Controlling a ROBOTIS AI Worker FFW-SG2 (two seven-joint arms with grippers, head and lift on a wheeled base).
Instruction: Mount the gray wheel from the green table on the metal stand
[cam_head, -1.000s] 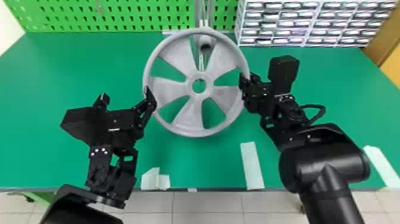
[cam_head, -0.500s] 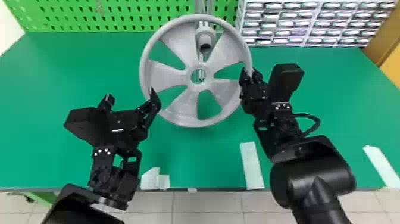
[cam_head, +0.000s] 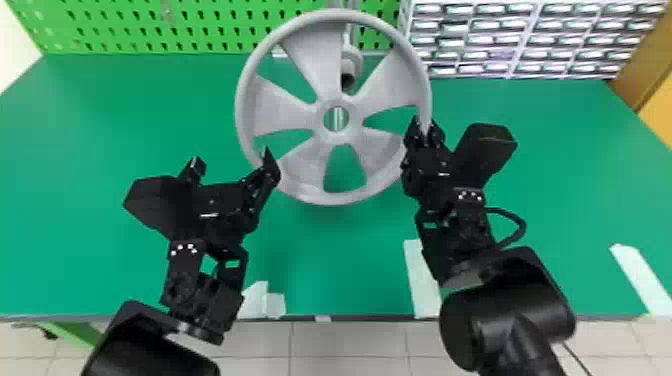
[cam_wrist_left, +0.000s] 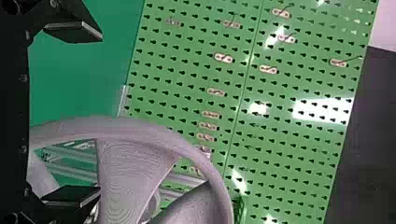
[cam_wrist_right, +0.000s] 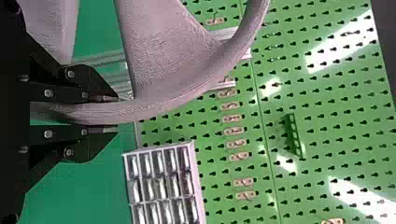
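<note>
"Green pegboard, punched with keyhole-shaped slots, stands behind our smooth green bench. What do we have in the claws?"

"Our right claw is closed on the gray wheel, its two flat black fingers pinching the rim from either side. Our left claw is spread wide with nothing between its fingers; one of them is right by the opposite side of the rim, though we can't tell if they touch."

"And how does the wheel look to us?"

"Matte, with fine ridges, like stacked layers. We count five broad, flaring spokes around a hub with a round hole. We see it in front of the metal stand, whose round gray end shows between two spokes."

"Farther out?"

"We have a rack of small, glossy-fronted compartments at the back right, pale tape on the bench near its front edge, and square floor tiles beyond that edge."
</note>
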